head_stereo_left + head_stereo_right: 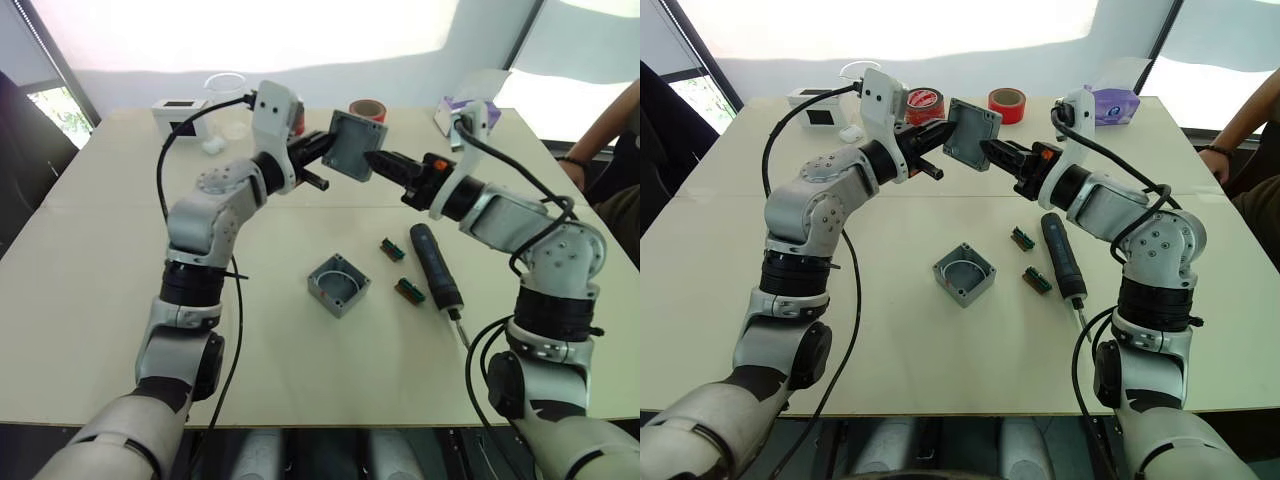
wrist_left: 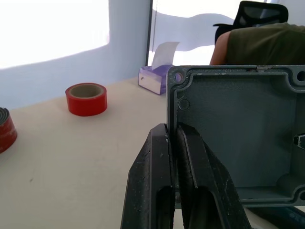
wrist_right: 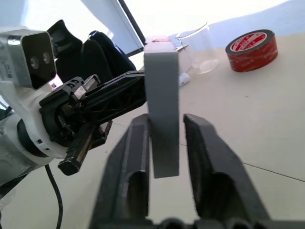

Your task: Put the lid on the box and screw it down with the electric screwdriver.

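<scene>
**Lid held in the air between both grippers, box open on the table**

Landmark = box [image 1: 339,285]. It sits open side up near the middle of the table [image 1: 90,300], nothing touching it.

- Lid [image 1: 353,145] is raised well above the table, beyond the box, standing on edge.
- Left gripper [image 1: 328,146] is clamped on the lid's edge. Left wrist view: both fingers [image 2: 155,176] are pinched tight on one rim, hollow inner face of the lid towards that camera, a corner screw hole visible.
- Right gripper [image 1: 992,152] meets the lid from the opposite side. Right wrist view: the lid is seen edge-on between the two fingers [image 3: 131,157]; one finger is against it, the other has a narrow gap. So the right is narrow around the lid, not closed on it.
- The head views only show the two grippers converging on the lid; the finger gaps are readable only from the wrist cameras.
- Screwdriver [image 1: 436,265] lies flat on the table to the right of the box, apart from it, bit end towards the near table edge.
- Two small green parts [image 1: 392,249] lie between box and screwdriver.
- Beyond the box, at the far side: two red tape rolls [image 1: 1006,100], a purple tissue box [image 1: 1110,103], a clear cup [image 1: 227,98] and a white box [image 1: 180,112].
- A person's arm [image 1: 1250,115] shows at the far right of the table.
</scene>
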